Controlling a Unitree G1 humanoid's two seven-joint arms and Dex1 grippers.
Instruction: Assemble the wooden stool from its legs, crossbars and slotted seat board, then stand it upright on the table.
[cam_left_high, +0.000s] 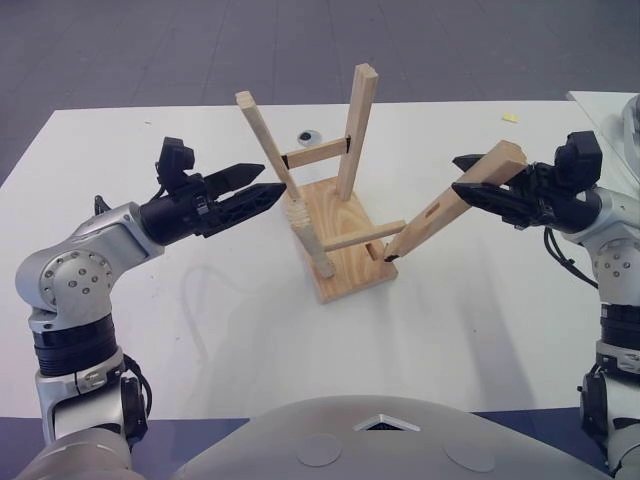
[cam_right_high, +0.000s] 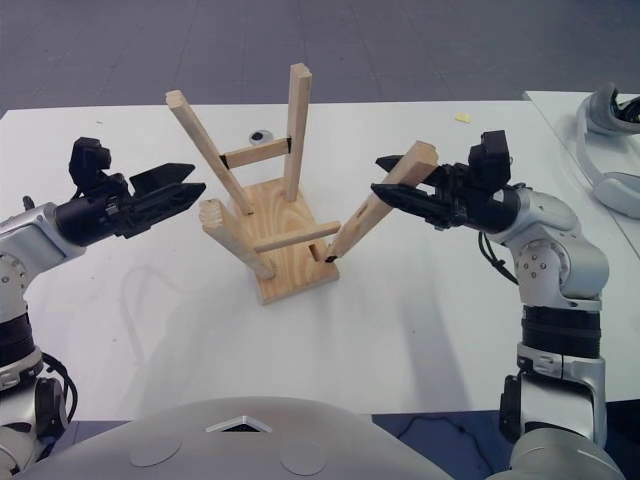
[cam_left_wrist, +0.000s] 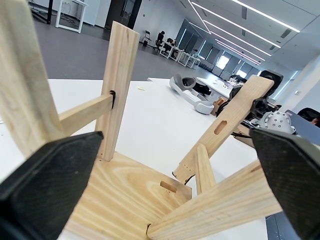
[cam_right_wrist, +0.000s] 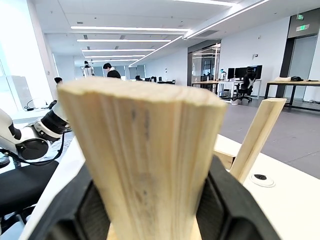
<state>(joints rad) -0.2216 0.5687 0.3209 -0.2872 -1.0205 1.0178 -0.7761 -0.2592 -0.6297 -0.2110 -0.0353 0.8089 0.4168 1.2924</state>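
A small round grommet (cam_left_high: 308, 135) sat far back on the table (cam_left_high: 200, 330), a yellow scrap (cam_left_high: 511, 117) far right. A white headset (cam_right_high: 606, 106) lay on a neighbouring table (cam_right_high: 565, 135).

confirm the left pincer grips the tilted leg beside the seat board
Not quite: the right pincer grips that tilted leg beside the seat board, as the left eye view shows. The left pincer is open, holding nothing.

We see a light brown seat board (cam_left_high: 345, 275) with wavy lines in it. The legs (cam_left_high: 358, 130) are pale wood too. The table (cam_left_high: 480, 330) is white. The left gripper (cam_left_high: 272, 177) and right gripper (cam_left_high: 456, 173) are black.
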